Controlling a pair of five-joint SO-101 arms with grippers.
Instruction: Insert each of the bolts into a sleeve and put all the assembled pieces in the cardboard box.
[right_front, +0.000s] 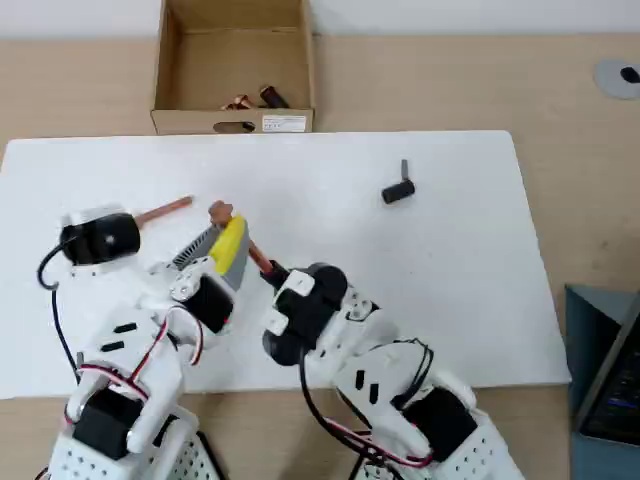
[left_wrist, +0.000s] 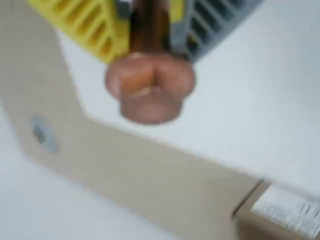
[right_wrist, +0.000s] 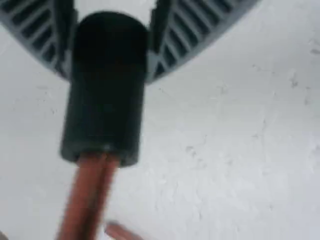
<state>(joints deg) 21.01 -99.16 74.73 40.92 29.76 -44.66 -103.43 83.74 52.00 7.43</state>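
Note:
My left gripper (right_front: 228, 240), with one yellow and one grey finger, is shut on a copper bolt (right_front: 222, 213); its hex head (left_wrist: 150, 87) sticks out past the fingertips. My right gripper (right_front: 274, 276) is shut on a black sleeve (right_wrist: 105, 85), and the bolt's shaft (right_wrist: 87, 200) enters the sleeve's open end. Both hover just above the white mat (right_front: 450, 280), left of its middle. A second copper bolt (right_front: 163, 211) lies on the mat to the left. A loose black sleeve (right_front: 398, 191) lies at the mat's right rear. The cardboard box (right_front: 170, 70) stands behind the mat and holds assembled pieces (right_front: 255, 99).
A small grey pin-like piece (right_front: 404, 168) sticks out from the loose sleeve. The left arm's black motor (right_front: 100, 240) hangs over the mat's left part. A dark object (right_front: 605, 380) sits off the mat at the right. A grey disc (right_front: 618, 77) lies on the wooden table's far right.

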